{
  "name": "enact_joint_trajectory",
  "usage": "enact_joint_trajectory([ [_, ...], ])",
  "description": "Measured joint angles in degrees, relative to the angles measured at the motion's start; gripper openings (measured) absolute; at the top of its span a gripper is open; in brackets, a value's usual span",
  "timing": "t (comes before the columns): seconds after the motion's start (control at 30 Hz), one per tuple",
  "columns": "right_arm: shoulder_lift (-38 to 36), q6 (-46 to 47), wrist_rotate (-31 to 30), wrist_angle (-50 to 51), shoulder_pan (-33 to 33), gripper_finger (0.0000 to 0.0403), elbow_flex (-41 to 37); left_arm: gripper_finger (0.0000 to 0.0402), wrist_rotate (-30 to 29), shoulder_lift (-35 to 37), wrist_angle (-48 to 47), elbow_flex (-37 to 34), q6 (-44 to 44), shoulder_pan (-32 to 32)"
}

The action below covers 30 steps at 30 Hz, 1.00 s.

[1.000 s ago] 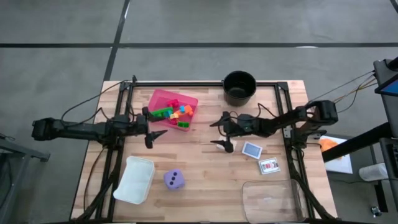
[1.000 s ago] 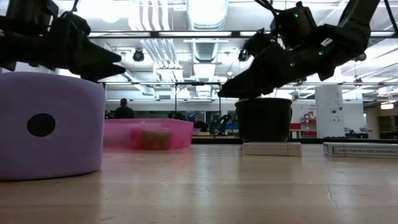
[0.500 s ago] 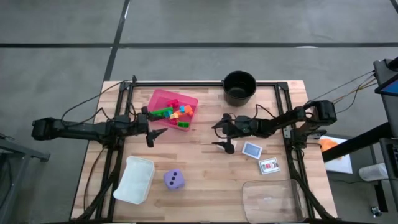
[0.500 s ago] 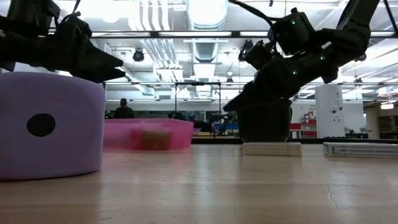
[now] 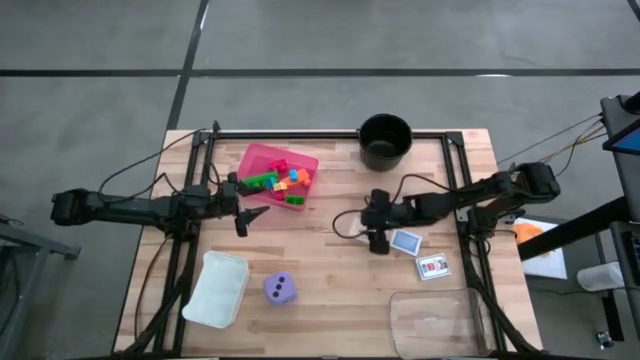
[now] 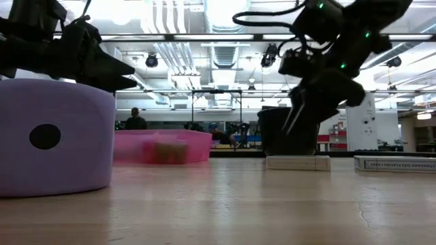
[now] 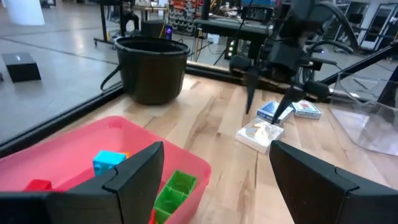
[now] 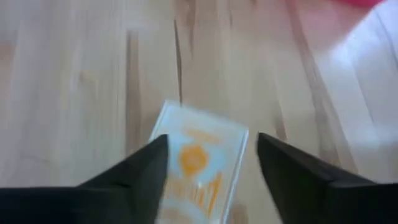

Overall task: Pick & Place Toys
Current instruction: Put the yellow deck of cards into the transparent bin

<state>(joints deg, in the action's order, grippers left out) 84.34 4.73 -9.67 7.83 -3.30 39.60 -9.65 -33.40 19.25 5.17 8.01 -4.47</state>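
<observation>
An orange card (image 8: 200,163) lies flat on the table. My right gripper (image 8: 211,171) points steeply down over it, open, one finger on each side of the card; in the left wrist view its tips (image 7: 250,99) stand just above the card (image 7: 260,134). Beside it lie a blue card (image 5: 405,241) and a white-red card (image 5: 433,266). The purple die (image 5: 281,290) sits near the front. Coloured bricks (image 5: 282,183) lie in the pink tray (image 5: 262,160). My left gripper (image 5: 246,213) waits open beside the tray.
A black pot (image 5: 385,140) stands at the far edge. A white shallow container (image 5: 217,289) lies at the near left and a clear one (image 5: 438,320) at the near right. Bare wood stretches between the tray and the cards.
My right gripper has tipped from nearly level to pointing steeply down. Its fingertips have swung toward the table's right and near side, over the orange card, which lies where it was.
</observation>
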Motion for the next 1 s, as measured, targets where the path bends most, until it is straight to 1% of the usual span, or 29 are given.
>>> enact_joint_trajectory([
  [0.1,-1.27,0.87,-1.58,4.66,-1.62,0.0158,1.57,0.0295,0.00,-0.51,0.05,0.00,0.95,0.02],
  [0.23,-2.34,1.66,-1.64,6.66,-2.51,0.0059,1.46,0.0295,0.00,-2.18,0.71,0.00,1.09,0.02],
  [0.27,-2.35,1.77,-1.49,7.20,-2.51,0.0038,1.46,0.0295,0.00,-2.58,0.87,0.00,1.12,0.02],
  [0.3,-2.35,2.24,-1.34,8.43,-2.49,0.0030,1.45,0.0295,0.00,-3.05,1.21,0.00,1.09,0.02],
  [0.4,-2.01,3.52,-0.48,10.51,-2.50,0.0025,1.41,0.0295,-0.02,-4.10,1.99,0.11,1.05,0.02],
  [0.5,-1.71,4.27,1.76,12.98,-2.67,0.0019,1.41,0.0295,-0.54,-4.68,2.33,0.13,1.05,0.02],
  [0.6,-1.74,5.01,2.34,14.72,-2.86,0.0018,1.41,0.0295,-0.99,-4.64,2.38,0.13,1.03,0.00],
  [0.73,-1.64,5.72,5.33,16.41,-2.86,0.0018,1.41,0.0295,-1.09,-4.64,2.37,0.13,1.03,0.00],
  [1.0,1.58,6.03,5.83,16.69,-2.89,0.0018,1.40,0.0295,-1.09,-4.64,2.35,0.13,0.83,0.00],
])
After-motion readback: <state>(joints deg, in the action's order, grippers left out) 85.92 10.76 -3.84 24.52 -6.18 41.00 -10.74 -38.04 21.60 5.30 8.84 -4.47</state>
